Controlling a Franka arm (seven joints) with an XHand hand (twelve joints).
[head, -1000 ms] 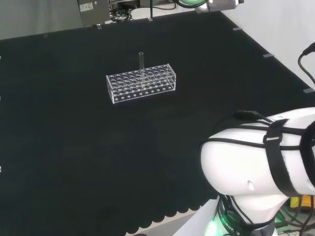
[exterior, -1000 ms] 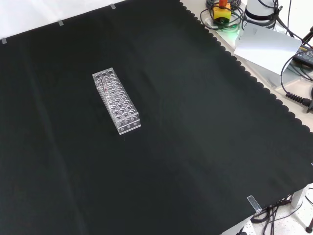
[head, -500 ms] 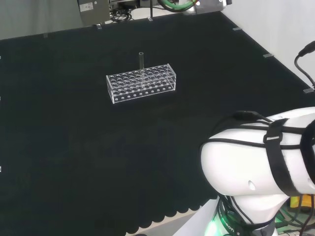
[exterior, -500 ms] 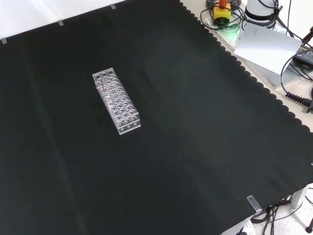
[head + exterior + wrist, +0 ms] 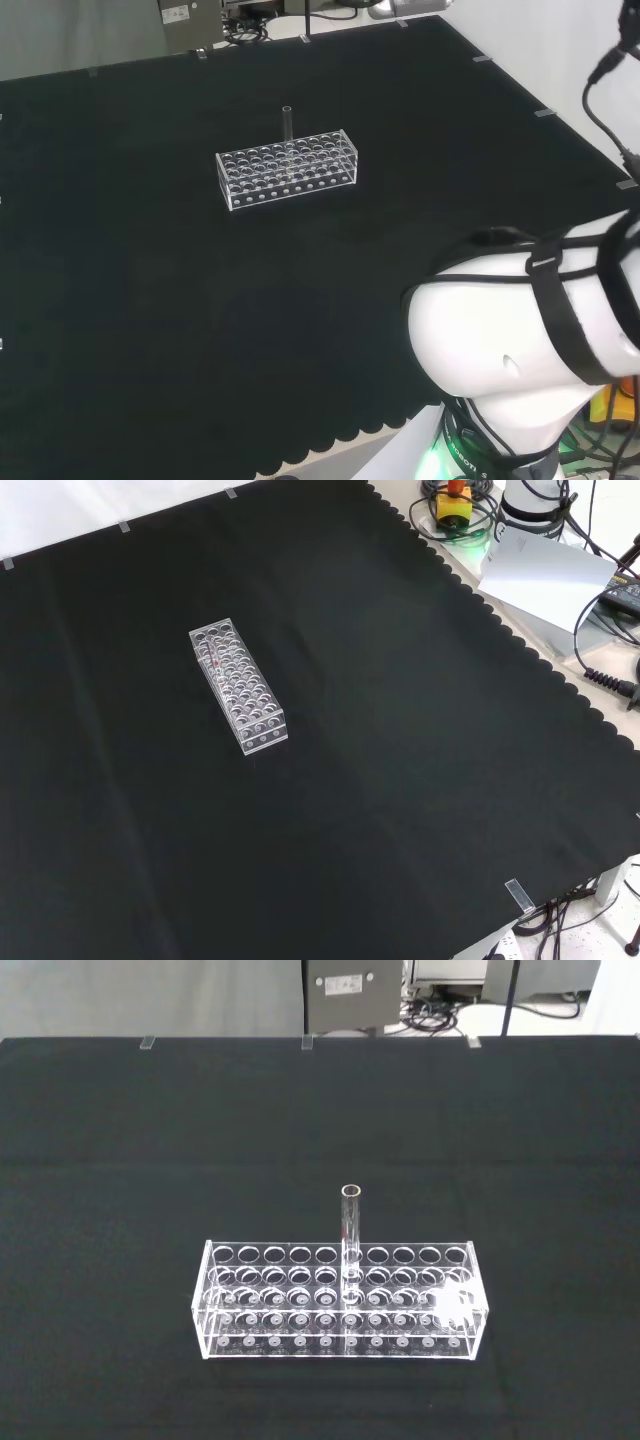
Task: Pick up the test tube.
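Observation:
A clear test tube (image 5: 287,120) stands upright in a clear plastic rack (image 5: 287,168) on the black cloth, rising from the rack's far row in the head view. In the front view the rack (image 5: 238,685) lies left of the middle, and the test tube (image 5: 212,660) shows faintly near its far end. The wrist view looks at the rack (image 5: 340,1305) from a distance, with the test tube (image 5: 351,1225) standing tall near its middle. Several rack holes around the tube look empty.
The arm's own white link (image 5: 520,345) with black straps bulks at the head view's lower right. Cables, a yellow and red button (image 5: 455,502) and a white sheet (image 5: 545,575) lie beyond the cloth's scalloped edge. A grey box (image 5: 353,990) stands behind the bench.
The arm's white link has shifted a little in the head view and a black cable at the upper right has swung. The rack and the test tube have not moved.

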